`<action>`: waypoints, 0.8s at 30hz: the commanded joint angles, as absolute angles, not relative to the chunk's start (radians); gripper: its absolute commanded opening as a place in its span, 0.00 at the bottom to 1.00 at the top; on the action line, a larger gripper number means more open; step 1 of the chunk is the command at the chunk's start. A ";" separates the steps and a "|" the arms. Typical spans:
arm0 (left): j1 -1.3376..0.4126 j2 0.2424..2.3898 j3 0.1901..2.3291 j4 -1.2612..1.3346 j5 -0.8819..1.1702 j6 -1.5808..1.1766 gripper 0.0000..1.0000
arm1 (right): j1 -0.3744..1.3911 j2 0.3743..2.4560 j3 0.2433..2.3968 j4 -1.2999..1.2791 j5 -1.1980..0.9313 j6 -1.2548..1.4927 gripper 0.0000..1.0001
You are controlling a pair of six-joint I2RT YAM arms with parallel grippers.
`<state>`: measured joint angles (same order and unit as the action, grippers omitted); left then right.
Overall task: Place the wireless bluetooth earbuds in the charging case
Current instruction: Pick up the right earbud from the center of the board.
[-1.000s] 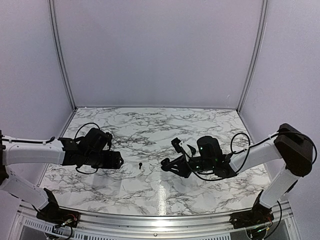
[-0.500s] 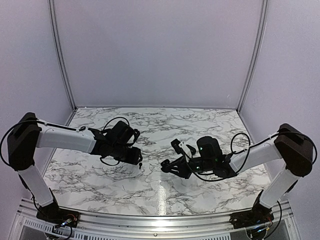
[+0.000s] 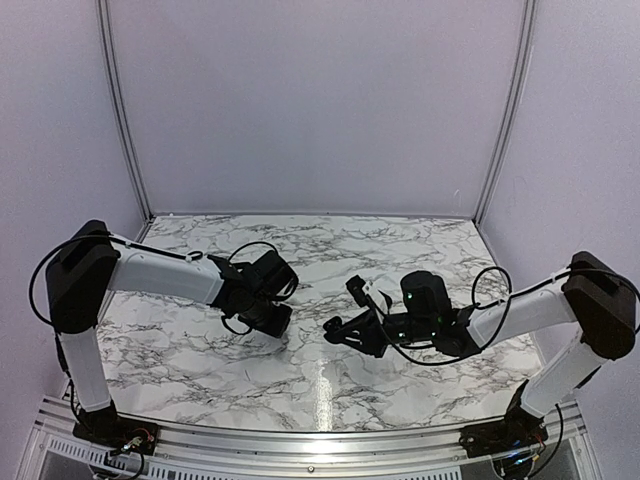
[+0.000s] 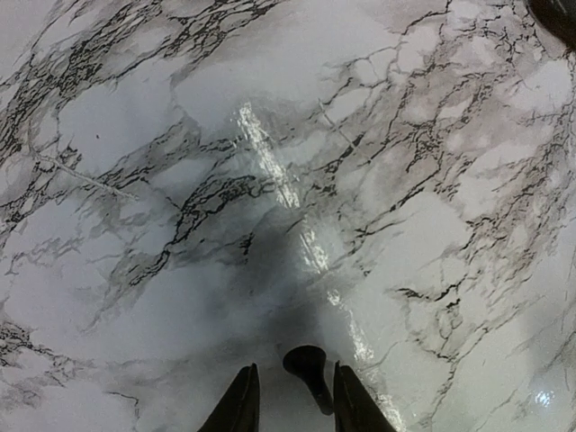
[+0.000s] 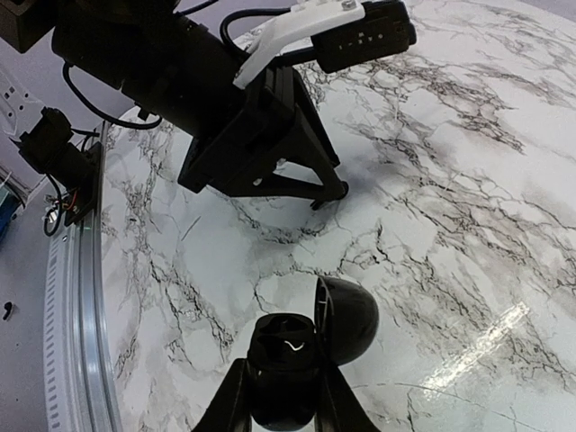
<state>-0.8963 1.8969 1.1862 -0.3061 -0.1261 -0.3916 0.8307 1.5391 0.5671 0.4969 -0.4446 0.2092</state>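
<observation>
The left arm [image 3: 165, 275] and right arm [image 3: 525, 308] share white tubular links and chunky black joint housings. Thin black cables [image 3: 487, 283] loop off the wrists. Green lights [image 3: 408, 296] dot the right wrist, centre right; the fingers [image 4: 241, 407] are black, tapered.

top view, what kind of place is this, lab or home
Probably a lab robot cell: left arm and right arm bolted to a metal rail, marble-patterned table, plain lilac panel walls around it.
</observation>
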 commanded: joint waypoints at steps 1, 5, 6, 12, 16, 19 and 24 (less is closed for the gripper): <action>-0.901 1.930 1.216 -0.379 -0.156 -0.372 0.28 | 0.827 1.523 0.561 0.511 -0.466 0.198 0.00; -0.901 1.943 1.221 -0.385 -0.167 -0.370 0.24 | 0.828 1.511 0.555 0.522 -0.470 0.195 0.00; -0.900 1.945 1.224 -0.385 -0.167 -0.369 0.23 | 0.828 1.509 0.555 0.522 -0.471 0.193 0.00; -0.901 1.955 1.239 -0.385 -0.159 -0.357 0.14 | 0.828 1.505 0.553 0.524 -0.477 0.189 0.00; -0.900 1.928 1.228 -0.385 -0.165 -0.347 0.07 | 0.828 1.490 0.540 0.556 -0.504 0.174 0.00; -0.900 1.859 1.191 -0.354 -0.188 -0.334 0.06 | 0.828 1.450 0.499 0.641 -0.556 0.145 0.00; -0.899 1.612 1.009 -0.149 -0.144 -0.271 0.02 | 0.837 1.333 0.397 0.842 -0.605 0.063 0.00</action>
<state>-0.8967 1.8156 1.1217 -0.3035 -0.1650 -0.3309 0.8307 1.4227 0.4496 0.6334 -0.5411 0.1471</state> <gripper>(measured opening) 0.062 0.214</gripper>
